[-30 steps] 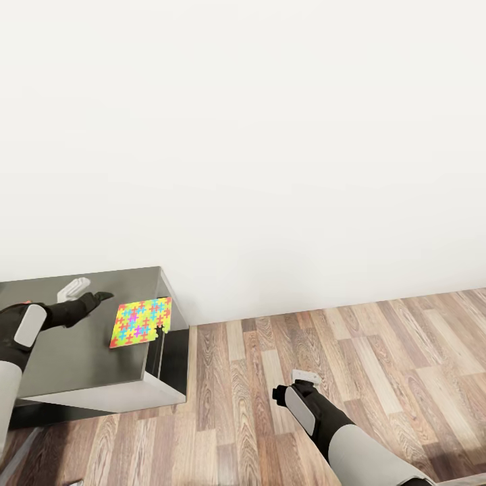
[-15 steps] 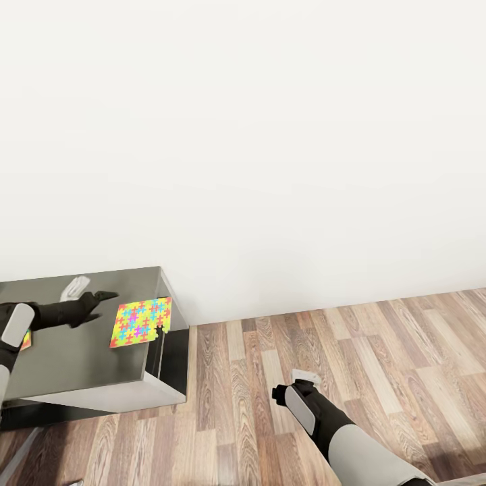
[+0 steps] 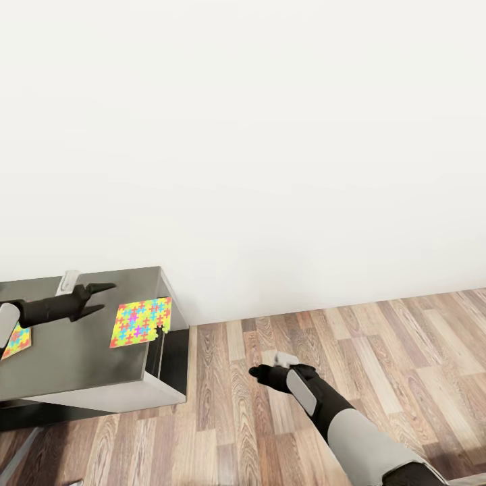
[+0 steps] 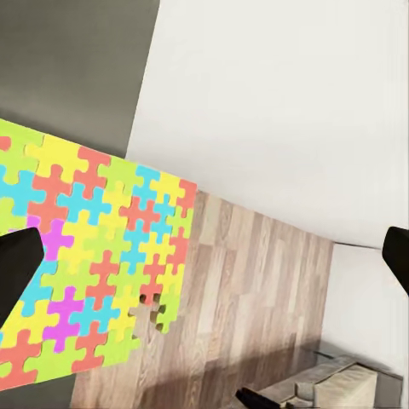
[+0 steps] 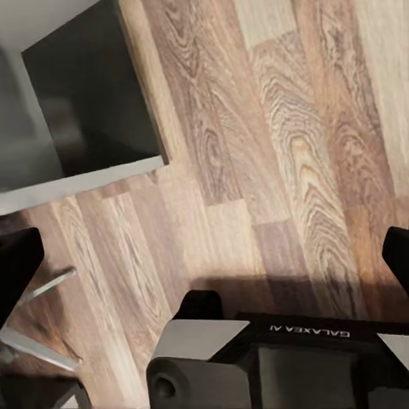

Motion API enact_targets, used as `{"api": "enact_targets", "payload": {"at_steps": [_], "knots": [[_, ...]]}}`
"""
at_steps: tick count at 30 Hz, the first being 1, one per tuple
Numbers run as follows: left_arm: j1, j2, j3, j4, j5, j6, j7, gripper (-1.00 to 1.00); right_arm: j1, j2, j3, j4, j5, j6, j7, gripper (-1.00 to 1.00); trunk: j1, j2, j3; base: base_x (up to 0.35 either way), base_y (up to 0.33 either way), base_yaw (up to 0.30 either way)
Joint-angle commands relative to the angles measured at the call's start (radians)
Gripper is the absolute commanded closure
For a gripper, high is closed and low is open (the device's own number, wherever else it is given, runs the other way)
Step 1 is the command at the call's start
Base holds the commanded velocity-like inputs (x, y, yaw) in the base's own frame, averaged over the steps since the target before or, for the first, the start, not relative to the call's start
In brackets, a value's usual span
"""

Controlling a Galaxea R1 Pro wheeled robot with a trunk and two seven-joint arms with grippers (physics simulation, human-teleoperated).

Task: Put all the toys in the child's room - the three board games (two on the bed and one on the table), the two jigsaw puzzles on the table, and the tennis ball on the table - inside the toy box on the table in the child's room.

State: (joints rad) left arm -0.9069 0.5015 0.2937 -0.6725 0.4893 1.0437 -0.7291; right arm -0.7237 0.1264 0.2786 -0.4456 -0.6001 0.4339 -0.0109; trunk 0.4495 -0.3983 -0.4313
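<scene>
Here, far left in the head view: a second jigsaw puzzle (image 3: 16, 341) peeks in at the frame edge on the grey table (image 3: 74, 368). Left gripper (image 3: 94, 298) hovers over the tabletop, fingers spread, holding nothing. Just beside it, the other jigsaw puzzle (image 3: 141, 321) lies flat at the table's corner, one edge piece missing; the left wrist view has it under the splayed fingertips (image 4: 94, 281).

Step in hand, as I judge: lining up on this puzzle. Next: lower, pinch the thin sheet at its overhanging edge, carry to the toy box.

Right gripper (image 3: 268, 368) hangs over the wood floor (image 3: 378, 351), well apart, fingers parted, empty.

Writing: "GALAXEA" lettering (image 5: 302, 331), seen inverted, on the robot's body.
</scene>
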Motion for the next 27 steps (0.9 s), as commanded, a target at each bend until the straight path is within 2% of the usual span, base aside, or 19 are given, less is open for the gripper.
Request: {"api": "enact_targets", "payload": {"at_steps": [1,6,14,19,27], "knots": [[0.0,0.003,0.002,0.0,-0.007,0.003,-0.026,-1.0,-0.002,0.0,-0.008,-0.001,-0.002,0.003,0.01,-1.0,0.001,-0.002,-0.002,0.0,0.0,0.0],[0.001,0.007,0.002,0.001,-0.008,0.003,-0.086,-1.0,-0.003,0.002,-0.042,-0.028,-0.003,0.004,0.037,-1.0,0.001,-0.002,-0.002,0.0,0.0,0.0],[0.005,0.008,0.002,0.001,-0.011,0.003,-0.149,-1.0,0.002,0.004,-0.054,-0.073,-0.003,0.003,0.118,-1.0,0.001,-0.002,-0.002,0.0,0.0,0.0],[0.005,0.008,0.002,0.001,-0.011,0.003,-0.157,-1.0,0.003,0.005,-0.055,-0.076,-0.003,0.003,0.129,-1.0,0.001,-0.002,-0.002,0.0,0.0,0.039],[0.006,0.008,0.002,0.001,-0.011,0.002,-0.159,-1.0,0.003,0.008,-0.055,-0.077,-0.003,0.0,0.132,-1.0,0.001,-0.002,-0.002,0.0,0.0,0.191]]}}
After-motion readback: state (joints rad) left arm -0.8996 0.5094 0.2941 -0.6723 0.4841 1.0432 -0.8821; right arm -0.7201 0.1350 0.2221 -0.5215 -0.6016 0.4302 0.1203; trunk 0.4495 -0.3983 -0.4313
